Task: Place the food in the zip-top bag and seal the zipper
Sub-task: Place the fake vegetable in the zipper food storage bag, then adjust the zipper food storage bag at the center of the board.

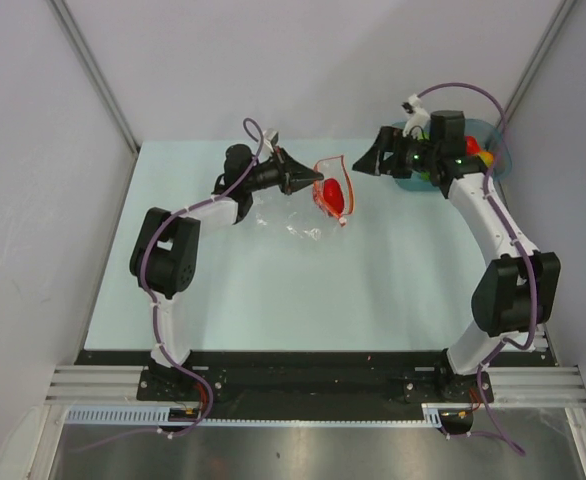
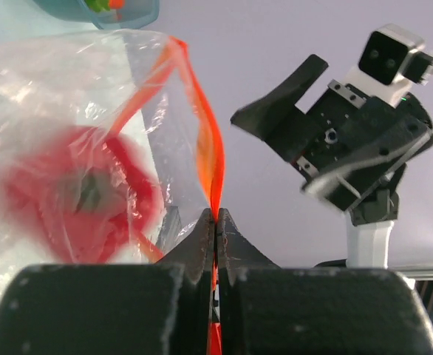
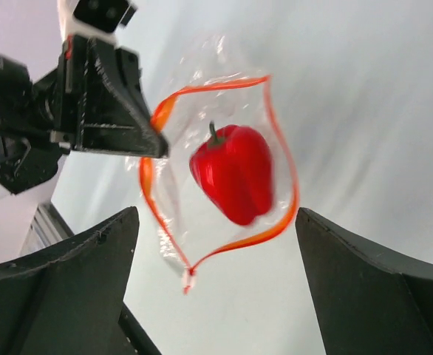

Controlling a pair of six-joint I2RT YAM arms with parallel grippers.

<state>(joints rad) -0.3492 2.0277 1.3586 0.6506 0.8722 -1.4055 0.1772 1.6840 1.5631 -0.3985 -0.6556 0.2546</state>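
**Bag mouth held open toward the empty right fingers, one pepper inside**

The zip-top bag [image 2: 54,96] lies mid-desk, toward the far side, with its mouth lifted off the desk [image 1: 273,300]. The left gripper [image 2: 215,225] is clamped on the zipper [image 2: 210,148]: its fingers [image 2: 198,248] are pressed together with the red-orange strip pinched between them. A red bell pepper [image 3: 235,174] is seen inside the bag, behind the loop of the strip.

The right gripper [image 1: 371,158] hangs just right of the bag and apart from it. Its fingers [image 3: 76,266] are spread wide and nothing is held between them. In the right wrist view the open mouth is faced almost squarely, so the bag lies straight ahead of these fingers. The mouth's long axis runs roughly near to far across the desk.

The rest of the toy food [image 1: 478,152] is gathered in the teal tray [image 1: 501,152] at the far right, behind the right wrist. The right arm is much the nearer to it, and the left is taken up with the bag. The next piece would therefore probably be fetched by the right arm and carried leftward into the mouth. The zipper is not yet sealed.
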